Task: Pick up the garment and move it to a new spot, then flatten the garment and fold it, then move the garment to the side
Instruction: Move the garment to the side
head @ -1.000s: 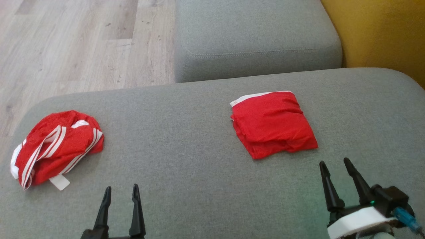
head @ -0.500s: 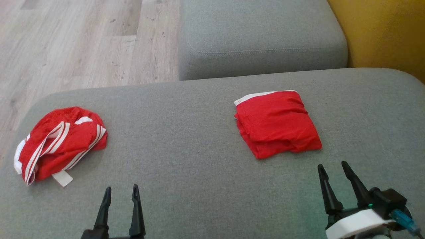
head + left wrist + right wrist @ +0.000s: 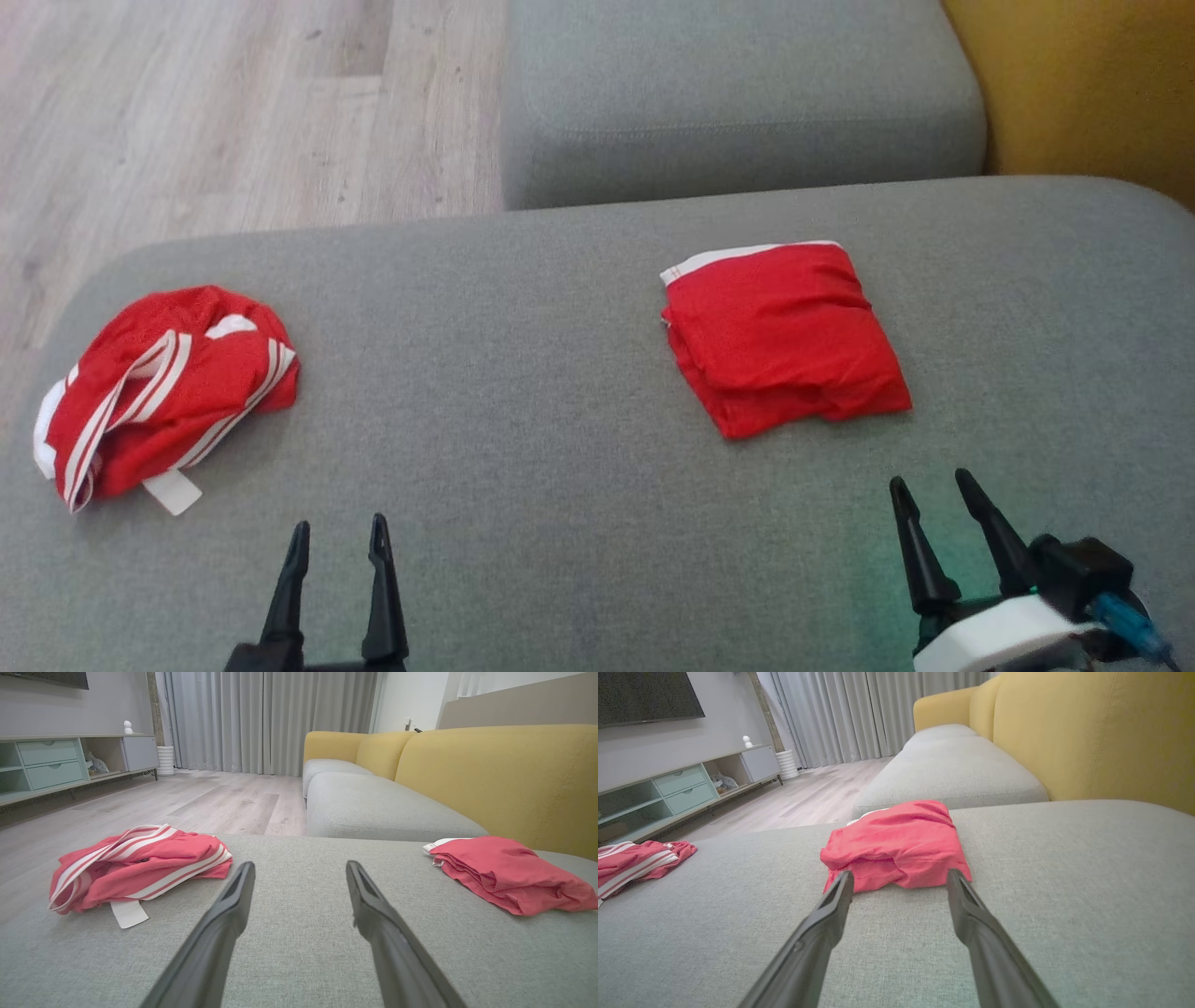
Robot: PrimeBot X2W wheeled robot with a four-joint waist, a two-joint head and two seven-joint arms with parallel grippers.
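Observation:
A crumpled red garment with white stripes [image 3: 163,401] [image 3: 140,865] [image 3: 635,863] lies at the left end of the grey cushion [image 3: 541,467]. A folded plain red garment [image 3: 782,336] [image 3: 509,872] [image 3: 896,847] rests flat on the right part. My left gripper [image 3: 338,530] [image 3: 299,868] hovers open near the front edge, right of and nearer to me than the striped garment, holding nothing. My right gripper [image 3: 929,483] [image 3: 899,877] is open just in front of the folded garment, apart from it, fingers pointing at its near edge.
A second grey seat cushion [image 3: 738,93] lies beyond. The yellow sofa back [image 3: 1092,84] [image 3: 495,779] rises at the right. Wooden floor [image 3: 215,121] runs left of the cushion's rounded edge. A low TV cabinet [image 3: 56,763] stands far off.
The head camera has shifted a little, so the whole picture slid. My right gripper has drawn slightly back toward me; the left gripper and both garments stay put.

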